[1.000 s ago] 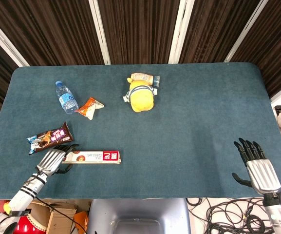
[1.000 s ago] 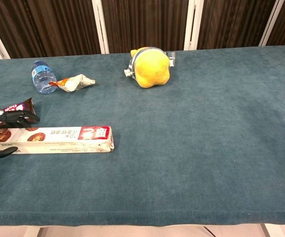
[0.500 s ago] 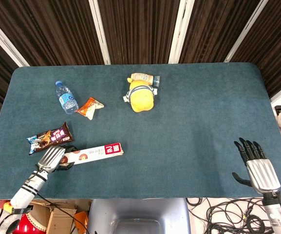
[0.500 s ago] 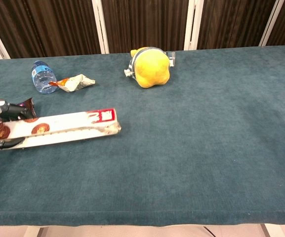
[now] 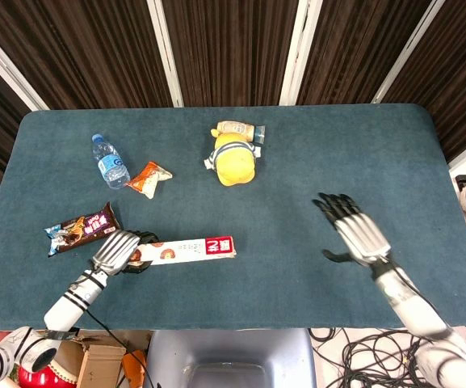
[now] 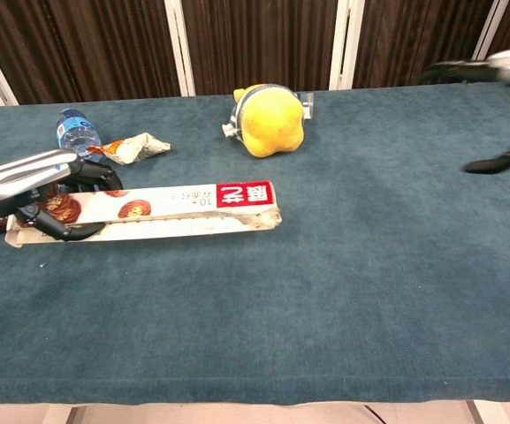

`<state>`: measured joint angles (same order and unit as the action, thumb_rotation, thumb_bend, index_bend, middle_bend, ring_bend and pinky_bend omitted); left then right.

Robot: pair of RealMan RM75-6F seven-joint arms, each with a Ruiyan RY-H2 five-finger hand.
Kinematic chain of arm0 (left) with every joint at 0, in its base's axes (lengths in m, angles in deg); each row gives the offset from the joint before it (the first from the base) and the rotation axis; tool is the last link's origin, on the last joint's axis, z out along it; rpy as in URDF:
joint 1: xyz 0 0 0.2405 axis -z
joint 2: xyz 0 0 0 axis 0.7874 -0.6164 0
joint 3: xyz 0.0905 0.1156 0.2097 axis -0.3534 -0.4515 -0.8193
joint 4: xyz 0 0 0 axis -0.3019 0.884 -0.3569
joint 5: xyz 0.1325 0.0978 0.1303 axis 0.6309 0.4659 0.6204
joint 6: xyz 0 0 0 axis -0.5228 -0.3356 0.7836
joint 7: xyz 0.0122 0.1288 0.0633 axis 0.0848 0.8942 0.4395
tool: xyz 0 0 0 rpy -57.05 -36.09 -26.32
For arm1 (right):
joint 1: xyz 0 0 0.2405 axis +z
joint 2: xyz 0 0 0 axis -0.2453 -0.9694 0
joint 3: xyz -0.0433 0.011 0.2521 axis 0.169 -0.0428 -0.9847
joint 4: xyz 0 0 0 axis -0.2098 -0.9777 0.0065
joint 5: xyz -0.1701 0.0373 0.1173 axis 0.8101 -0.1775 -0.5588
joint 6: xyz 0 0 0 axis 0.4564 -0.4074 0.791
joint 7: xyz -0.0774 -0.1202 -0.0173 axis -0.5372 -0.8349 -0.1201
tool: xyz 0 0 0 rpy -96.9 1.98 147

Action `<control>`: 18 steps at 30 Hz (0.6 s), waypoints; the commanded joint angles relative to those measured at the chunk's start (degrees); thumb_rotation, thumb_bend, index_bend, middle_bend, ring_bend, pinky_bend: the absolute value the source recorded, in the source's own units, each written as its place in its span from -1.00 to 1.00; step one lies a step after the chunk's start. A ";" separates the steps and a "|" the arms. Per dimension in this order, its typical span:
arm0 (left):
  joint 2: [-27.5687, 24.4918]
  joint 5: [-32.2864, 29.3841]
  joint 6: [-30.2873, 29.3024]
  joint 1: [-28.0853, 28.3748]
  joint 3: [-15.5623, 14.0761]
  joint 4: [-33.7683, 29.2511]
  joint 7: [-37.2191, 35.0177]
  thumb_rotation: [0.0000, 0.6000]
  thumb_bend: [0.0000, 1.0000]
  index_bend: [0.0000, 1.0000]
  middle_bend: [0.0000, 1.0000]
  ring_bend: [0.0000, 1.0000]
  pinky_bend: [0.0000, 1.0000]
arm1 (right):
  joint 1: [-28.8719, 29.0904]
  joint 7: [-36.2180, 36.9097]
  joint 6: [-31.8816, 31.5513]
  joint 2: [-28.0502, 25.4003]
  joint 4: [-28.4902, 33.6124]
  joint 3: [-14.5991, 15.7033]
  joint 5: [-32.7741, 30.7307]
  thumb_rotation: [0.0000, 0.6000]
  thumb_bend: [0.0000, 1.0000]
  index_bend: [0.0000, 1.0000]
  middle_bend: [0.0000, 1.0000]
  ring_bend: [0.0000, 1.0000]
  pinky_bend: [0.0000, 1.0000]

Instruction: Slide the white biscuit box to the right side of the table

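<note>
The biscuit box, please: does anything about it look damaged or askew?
The box is off the table and slightly askew to the table edge, held at one end by the left hand. Its front edge looks a little crumpled in the chest view; nothing spilled.

The left hand (image 5: pixel 118 250) grips the white biscuit box (image 5: pixel 186 250) at its left end, just right of the chocolate wrapper (image 5: pixel 81 229); the right hand (image 5: pixel 355 233) hovers spread, well right of the box.

The biscuit box (image 5: pixel 182 250) is located in front of and left of the plush toy (image 5: pixel 235 159); the bottle (image 5: pixel 110 161), the small packet (image 5: pixel 149 178) and the snack bar (image 5: pixel 82 228) are found further left of the toy.
</note>
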<state>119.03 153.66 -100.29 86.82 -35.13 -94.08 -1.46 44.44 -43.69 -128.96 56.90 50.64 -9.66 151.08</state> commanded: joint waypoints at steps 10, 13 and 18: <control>-0.64 -4.53 1.70 1.46 1.93 -4.59 6.40 1.00 -0.23 -0.01 0.11 0.01 0.14 | 22.46 -3.24 17.27 14.28 -4.14 -5.78 -21.16 1.00 -0.71 -0.96 -0.95 -1.00 -1.00; -0.89 -4.49 1.27 1.62 2.07 -5.50 6.99 1.00 -0.23 -0.01 0.11 0.01 0.14 | 25.52 -6.09 17.52 15.83 -4.16 -4.86 -24.57 1.00 -0.71 -0.96 -0.95 -1.00 -1.00; -1.35 -4.90 0.86 1.61 2.08 -6.54 7.85 1.00 -0.23 -0.01 0.11 0.01 0.14 | 29.55 -11.74 15.15 18.48 -5.28 -2.19 -30.66 1.00 -0.71 -0.91 -0.91 -1.00 -0.99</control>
<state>117.78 148.85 -99.35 88.45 -33.04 -100.49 6.29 72.56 -53.08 -112.60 73.96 46.02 -13.29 122.87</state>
